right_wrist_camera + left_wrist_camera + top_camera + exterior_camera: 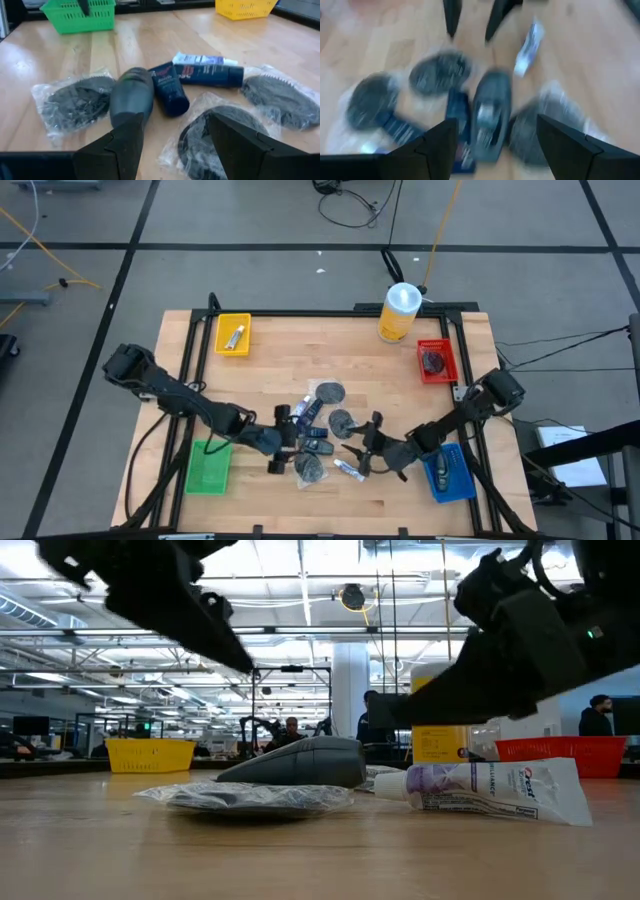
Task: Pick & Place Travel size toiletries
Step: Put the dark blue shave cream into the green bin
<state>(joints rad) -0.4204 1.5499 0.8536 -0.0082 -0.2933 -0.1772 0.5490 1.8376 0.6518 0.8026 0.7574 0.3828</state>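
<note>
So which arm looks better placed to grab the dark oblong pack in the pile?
Probably left: the left gripper is open, straddling the dark oblong pack; the right gripper, also open, faces it from beside.

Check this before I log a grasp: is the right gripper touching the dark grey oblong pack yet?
Apart. In the right wrist view, the right gripper stands open, and its left fingertip only overlaps the near end of the dark grey oblong pack in the picture.

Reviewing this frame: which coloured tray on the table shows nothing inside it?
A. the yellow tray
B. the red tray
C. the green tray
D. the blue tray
C: in the high view the green tray shows only its mesh floor, while the yellow tray holds a small tube, the red tray a dark wrapped disc, and the blue tray a dark grey item.
</note>
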